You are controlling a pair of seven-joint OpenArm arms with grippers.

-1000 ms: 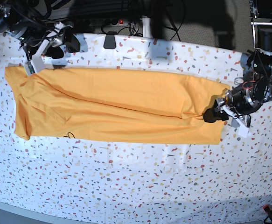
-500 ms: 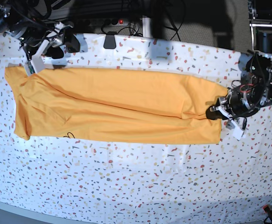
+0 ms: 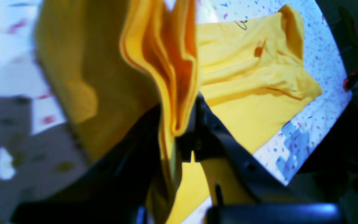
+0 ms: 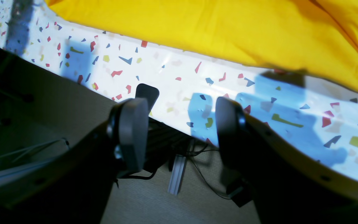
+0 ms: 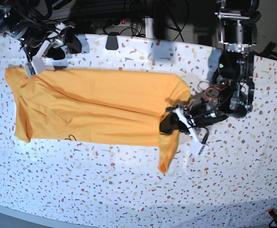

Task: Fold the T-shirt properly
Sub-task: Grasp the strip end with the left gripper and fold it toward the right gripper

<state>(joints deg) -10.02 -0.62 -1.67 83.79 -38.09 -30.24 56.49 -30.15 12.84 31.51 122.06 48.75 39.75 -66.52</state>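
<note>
The mustard T-shirt point(image 5: 95, 107) lies lengthwise on the speckled table. Its right end is lifted and hangs down in a fold point(image 5: 169, 149). My left gripper point(image 5: 169, 124) is shut on this bunched end. In the left wrist view the gripper point(image 3: 179, 124) pinches several layers of the shirt point(image 3: 244, 77), and a bit of black script point(image 3: 242, 24) shows at the far edge. My right gripper point(image 5: 35, 65) hovers at the shirt's far left corner. In the right wrist view it point(image 4: 179, 124) is open and empty over the table's edge, with the shirt point(image 4: 197, 28) just beyond.
The table point(image 5: 128, 190) has a white speckled cover. A black clip point(image 5: 112, 41) sits on its far edge, with a power strip point(image 5: 121, 22) and cables behind it. The left arm's column point(image 5: 235, 33) stands at the back right.
My left gripper has lifted the shirt's right end and carried it well to the left, so that end now hangs folded over. The right arm has not moved.
</note>
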